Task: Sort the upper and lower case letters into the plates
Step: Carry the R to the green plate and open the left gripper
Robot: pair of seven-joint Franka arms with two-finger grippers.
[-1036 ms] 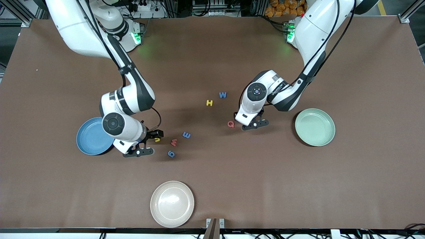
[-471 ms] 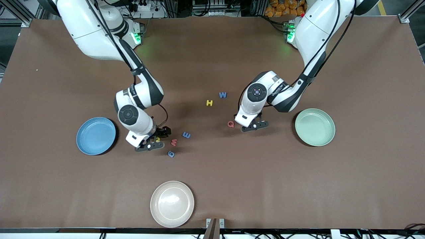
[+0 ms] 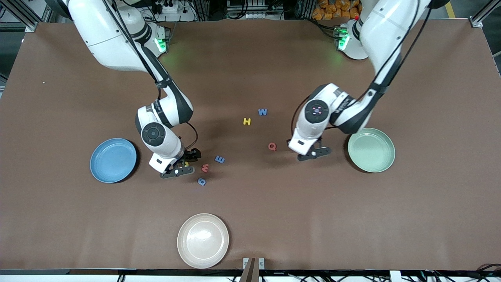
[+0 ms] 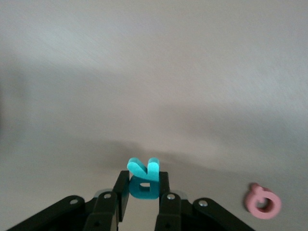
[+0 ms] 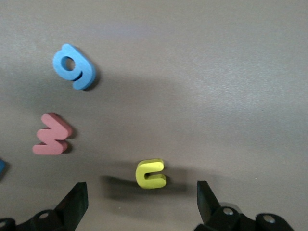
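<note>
— What carries everything?

— A wide table (image 3: 430, 219) under a matte brown cover, plain and evenly lit, with soft shadows near its middle.

— Any colored light?

— Two green glows fall on the brown cover along the edge farthest from the front camera.

— And past that edge?

— Aluminium frame rails (image 3: 23, 17), a tangle of black cables (image 3: 250, 8), and a heap of orange objects (image 3: 332, 9), too small to identify.

— Nearest the camera?

— A small metal bracket (image 3: 253, 264) sits at the table's edge.
</note>
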